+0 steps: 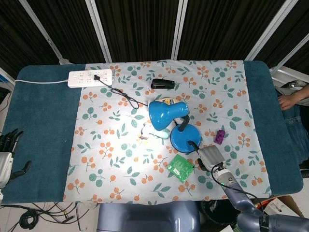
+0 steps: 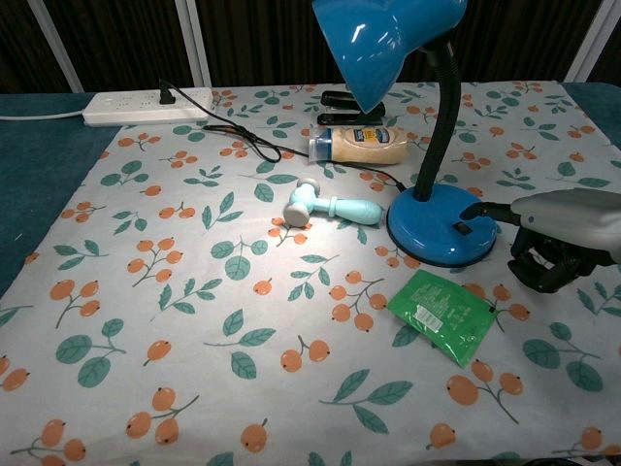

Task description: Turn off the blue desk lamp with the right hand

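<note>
Blue desk lamp stands mid-cloth on the worktop, its round base just left of the right hand. That hand holds nothing, one finger reaching onto the base, the others curled under. A green packet lies before the lamp; a mayonnaise bottle lies behind. The left hand rests open at the worktop's far left edge.

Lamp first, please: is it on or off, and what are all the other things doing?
blue desk lamp: on, lighting the cloth
right hand: a finger touching the lamp base
left hand: holds nothing, at table edge
power strip: one plug in
mayonnaise bottle: lying down
</note>
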{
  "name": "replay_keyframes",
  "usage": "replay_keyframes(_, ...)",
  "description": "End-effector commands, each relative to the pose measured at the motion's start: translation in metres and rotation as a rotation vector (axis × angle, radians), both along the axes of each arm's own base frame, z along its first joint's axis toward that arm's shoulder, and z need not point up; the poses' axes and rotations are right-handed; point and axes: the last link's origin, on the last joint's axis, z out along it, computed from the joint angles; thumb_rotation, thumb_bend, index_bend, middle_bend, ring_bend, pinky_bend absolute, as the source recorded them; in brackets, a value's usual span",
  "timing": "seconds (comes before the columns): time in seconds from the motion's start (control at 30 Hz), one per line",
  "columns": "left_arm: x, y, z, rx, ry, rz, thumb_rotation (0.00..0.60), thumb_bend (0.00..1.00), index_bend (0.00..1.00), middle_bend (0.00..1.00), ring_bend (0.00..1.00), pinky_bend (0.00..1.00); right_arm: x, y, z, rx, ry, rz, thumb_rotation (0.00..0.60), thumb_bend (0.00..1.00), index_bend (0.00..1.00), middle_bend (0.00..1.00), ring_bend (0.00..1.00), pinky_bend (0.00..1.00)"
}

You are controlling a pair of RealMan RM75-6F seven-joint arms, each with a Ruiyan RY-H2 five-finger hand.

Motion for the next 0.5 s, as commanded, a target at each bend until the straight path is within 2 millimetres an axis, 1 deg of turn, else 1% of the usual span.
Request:
replay_keyframes(0.03, -0.0001, 0.0, 0.0, 0.0, 0.001, 0.0, 0.6, 0.3, 0.0, 0.0, 0.0, 0.0, 0.0001, 0.0002, 0.0002, 0.0, -0.001, -0.001, 0.6, 0.57, 0.02, 0.76, 0.79, 0.76)
replay_keyframes(0.5, 0.0, -0.0009, 0.0008, 0.005, -0.001, -0.002, 0.6, 0.29, 0.0, 0.0, 0.0, 0.0, -0.0013, 0.0002, 0.0012, -0.003, 0.001, -0.006, 0.6, 0.57, 0.02, 0.76, 0.8, 0.76)
